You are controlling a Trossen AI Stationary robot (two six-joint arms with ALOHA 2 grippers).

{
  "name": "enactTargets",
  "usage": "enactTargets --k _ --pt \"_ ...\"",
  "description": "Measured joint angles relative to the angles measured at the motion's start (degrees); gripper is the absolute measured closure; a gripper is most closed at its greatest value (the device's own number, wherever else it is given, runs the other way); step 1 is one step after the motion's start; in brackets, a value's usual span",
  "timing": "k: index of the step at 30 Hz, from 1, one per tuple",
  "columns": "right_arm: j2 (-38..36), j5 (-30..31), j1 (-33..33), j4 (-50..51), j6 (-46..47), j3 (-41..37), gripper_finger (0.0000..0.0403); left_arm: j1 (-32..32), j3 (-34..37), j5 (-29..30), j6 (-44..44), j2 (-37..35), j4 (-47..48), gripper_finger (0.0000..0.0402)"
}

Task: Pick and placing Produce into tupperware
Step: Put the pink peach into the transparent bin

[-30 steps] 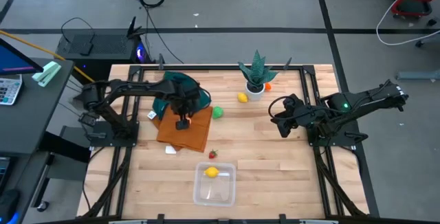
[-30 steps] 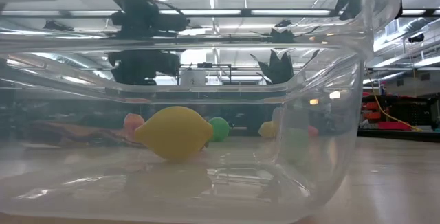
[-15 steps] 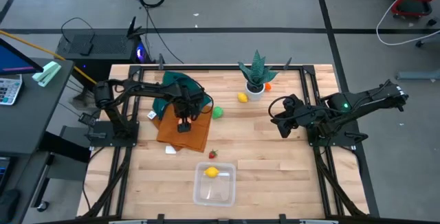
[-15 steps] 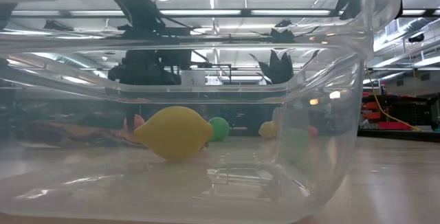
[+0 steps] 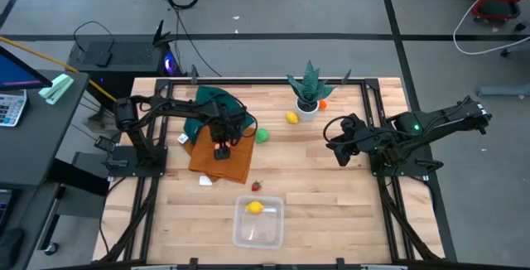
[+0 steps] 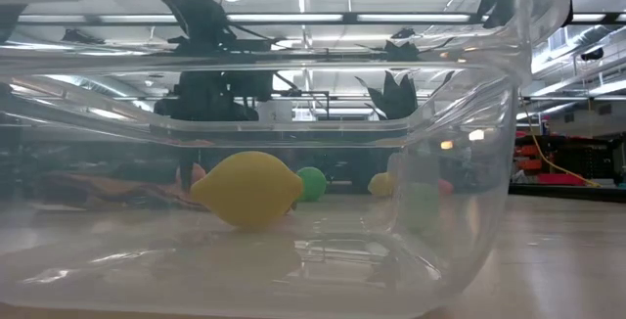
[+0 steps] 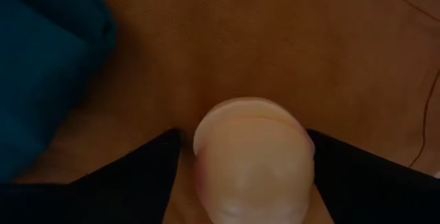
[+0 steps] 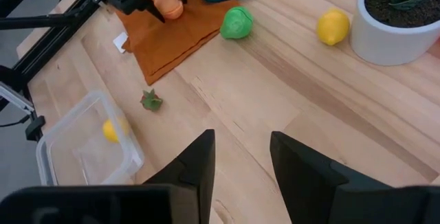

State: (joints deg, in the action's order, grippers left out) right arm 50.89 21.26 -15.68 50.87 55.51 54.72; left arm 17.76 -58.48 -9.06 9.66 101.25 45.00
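Observation:
My left gripper points down over the orange cloth. It is open, with one finger on each side of a peach-coloured toy fruit, also visible in the right wrist view. The clear tupperware sits near the table's near edge with a yellow lemon resting on its floor. A green fruit, a second lemon, an orange fruit and a small strawberry lie on the wood. My right gripper hovers open at the table's right. My left gripper comes from above, pointing down, with a finger on each side of the peach fruit. A strip of cloth shows between one finger and the fruit. I cannot tell whether the other finger touches it. The fruit rests on the orange cloth.
A spiky green plant in a white pot stands near the far edge. A teal cloth lies at the far end of the orange cloth, and a white scrap lies beside it. Bare wood stretches between the tupperware and the right arm.
My left gripper has come down over the peach fruit on the orange cloth, so its fingers now flank it. It has held still for the last half second. My right arm has kept still.

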Motion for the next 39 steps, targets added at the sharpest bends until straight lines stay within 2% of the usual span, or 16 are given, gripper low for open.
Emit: enactTargets --k 5,9,17,25,32,39 --pt "0.0 0.0 0.0 0.0 0.0 0.0 0.0294 0.0 0.0 0.0 0.0 0.0 0.0 0.0141" --pt "0.0 0.0 0.0 0.0 0.0 0.0 0.0294 0.0 0.0 0.0 0.0 0.0 0.0 0.016" --pt "0.0 0.0 0.0 0.0 0.0 0.0 0.0294 0.0 0.0 0.0 0.0 0.0 1.8 0.0139" --pt "0.0 0.1 0.0 0.0 0.0 0.0 0.0294 0.0 -0.4 -0.1 -0.1 -0.5 4.8 0.0163" --pt "0.0 0.1 0.0 0.0 0.0 0.0 0.0294 0.0 -5.8 -0.2 0.0 -0.5 8.9 0.014" --pt "0.0 0.1 0.0 0.1 0.0 0.0 0.0294 -0.1 -14.1 -0.4 0.0 -0.5 12.4 0.0163"
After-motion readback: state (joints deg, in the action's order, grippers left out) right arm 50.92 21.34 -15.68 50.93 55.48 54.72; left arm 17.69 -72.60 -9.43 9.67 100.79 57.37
